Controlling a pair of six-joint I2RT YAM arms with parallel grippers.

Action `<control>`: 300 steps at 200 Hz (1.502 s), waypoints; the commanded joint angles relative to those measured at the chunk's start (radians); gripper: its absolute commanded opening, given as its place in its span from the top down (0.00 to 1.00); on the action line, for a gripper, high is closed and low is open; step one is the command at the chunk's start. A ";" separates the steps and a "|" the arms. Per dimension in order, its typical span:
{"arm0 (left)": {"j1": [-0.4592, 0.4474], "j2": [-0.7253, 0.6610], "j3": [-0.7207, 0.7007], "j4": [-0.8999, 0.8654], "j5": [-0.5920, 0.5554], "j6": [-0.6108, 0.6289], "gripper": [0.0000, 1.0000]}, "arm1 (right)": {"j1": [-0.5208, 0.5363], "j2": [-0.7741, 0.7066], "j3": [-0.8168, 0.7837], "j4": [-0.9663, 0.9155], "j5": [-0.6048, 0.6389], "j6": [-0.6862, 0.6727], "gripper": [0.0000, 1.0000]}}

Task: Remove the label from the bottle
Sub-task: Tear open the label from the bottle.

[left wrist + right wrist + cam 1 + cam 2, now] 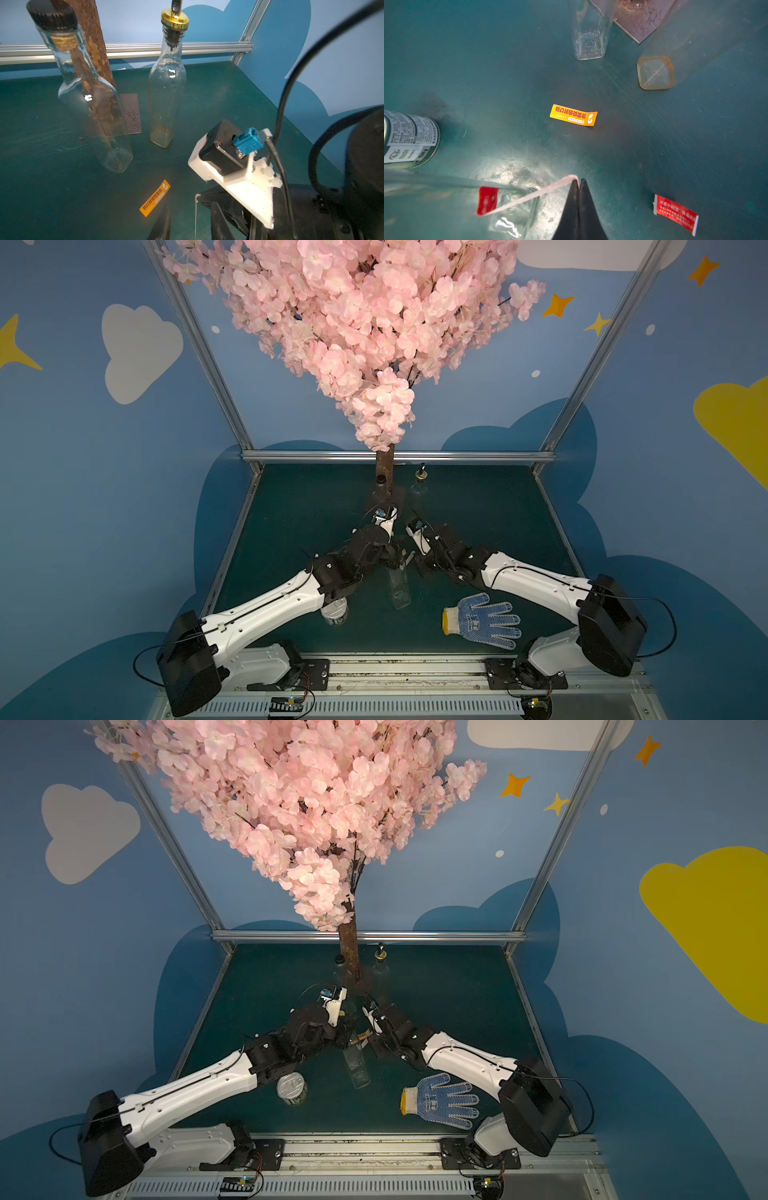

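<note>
Red paper label [487, 200], pinched in the closed right gripper [579, 184], clings by one end to the clear glass bottle [400, 593] that the left gripper [187, 224] clamps mid-table. Jerking could tear it or tip the bottle.

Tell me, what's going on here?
The left gripper is shut on the clear bottle near its top, steadying it. The right gripper is shut on the free end of the bottle's label, peeled partway; its red end is on the glass. An orange label and a loose red label lie on the table nearby.
</note>
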 commanded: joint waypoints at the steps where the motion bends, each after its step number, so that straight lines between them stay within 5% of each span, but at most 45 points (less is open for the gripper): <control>1: -0.011 0.011 0.018 -0.004 0.021 0.004 0.98 | -0.009 0.015 0.013 0.014 0.020 0.006 1.00; 300: -0.034 0.023 0.021 0.018 0.044 0.018 0.98 | -0.030 0.039 0.020 0.029 0.016 0.009 1.00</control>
